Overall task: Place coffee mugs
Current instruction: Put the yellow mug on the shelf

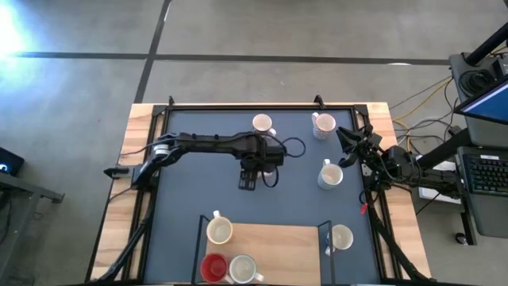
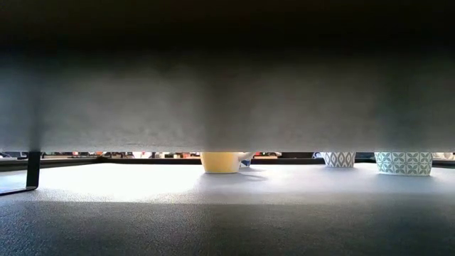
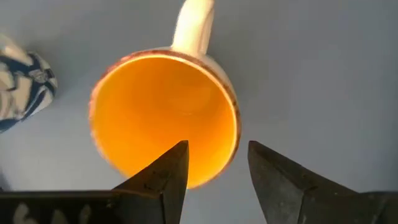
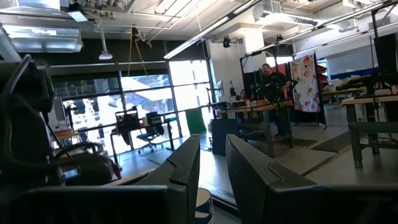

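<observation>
The left arm (image 1: 198, 144) reaches from the left edge out over the middle of the dark table (image 1: 190, 199). Near the front, a cream mug (image 1: 218, 231) sits at the left corner of the wooden board (image 1: 278, 250). A red mug (image 1: 213, 268) and a white mug (image 1: 242, 268) stand touching just in front of it, so we judge the board to be the collecting spot.

The left gripper (image 3: 217, 149) points down with its jaws spread. One finger hangs over the mouth of an orange-lined mug (image 3: 155, 106) and the other outside its wall, so they straddle the rim without pinching it. We read that as the way to take a small handled mug. This mug stands upright on the table, with a blue-patterned mug (image 3: 25, 87) near it.

Further right, a patterned mug (image 1: 323, 125) and another pale mug (image 1: 330, 175) remain on the mat. One more mug (image 1: 341, 237) stands just off the board's right edge.

The right gripper (image 4: 212, 140) waits at the table's right edge. Its fingers are slightly apart and hold nothing, keeping clear of the working arm.
</observation>
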